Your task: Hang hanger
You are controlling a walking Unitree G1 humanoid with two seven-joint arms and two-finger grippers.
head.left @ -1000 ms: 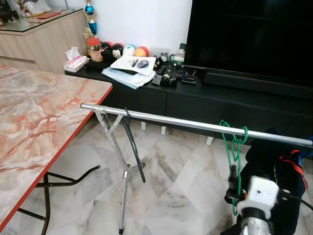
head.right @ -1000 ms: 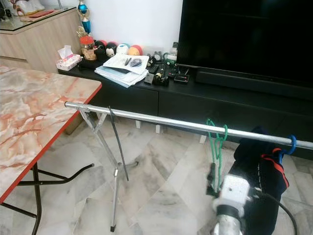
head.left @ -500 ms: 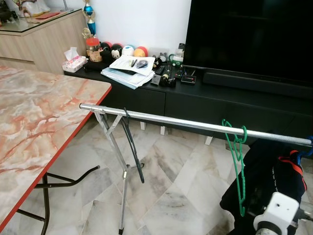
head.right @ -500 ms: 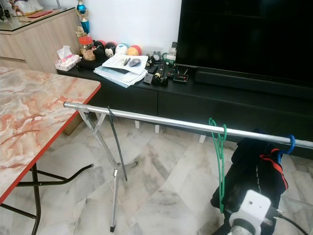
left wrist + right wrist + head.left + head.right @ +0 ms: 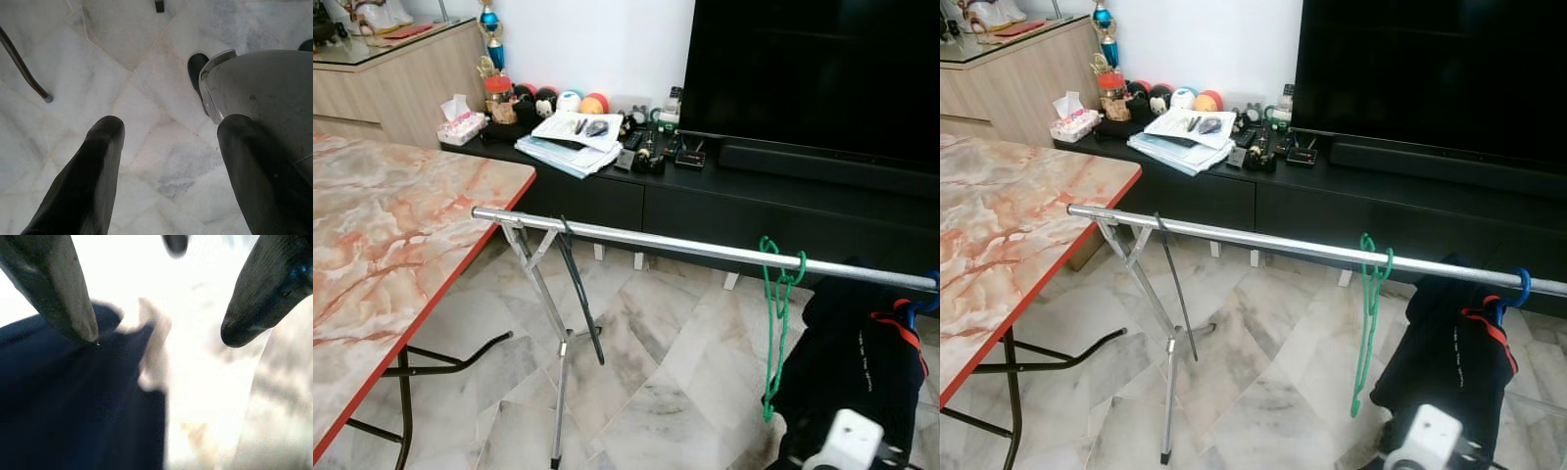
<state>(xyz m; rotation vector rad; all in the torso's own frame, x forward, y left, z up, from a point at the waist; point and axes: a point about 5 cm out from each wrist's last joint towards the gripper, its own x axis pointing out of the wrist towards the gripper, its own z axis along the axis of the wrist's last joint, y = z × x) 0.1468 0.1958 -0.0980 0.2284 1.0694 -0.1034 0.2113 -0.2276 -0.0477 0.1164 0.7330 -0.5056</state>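
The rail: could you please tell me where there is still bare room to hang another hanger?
The rail is bare between the black hanger near its left end and the green hanger. Right of the green hanger it is crowded by the dark garment on a blue hook.

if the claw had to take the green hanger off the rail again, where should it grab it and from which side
Probably the long straight side of the green hanger, below the hook. It hangs free off the rail, edge-on and clear of the dark garment. Come from the front, on the robot's side, with the right claw, which is open.
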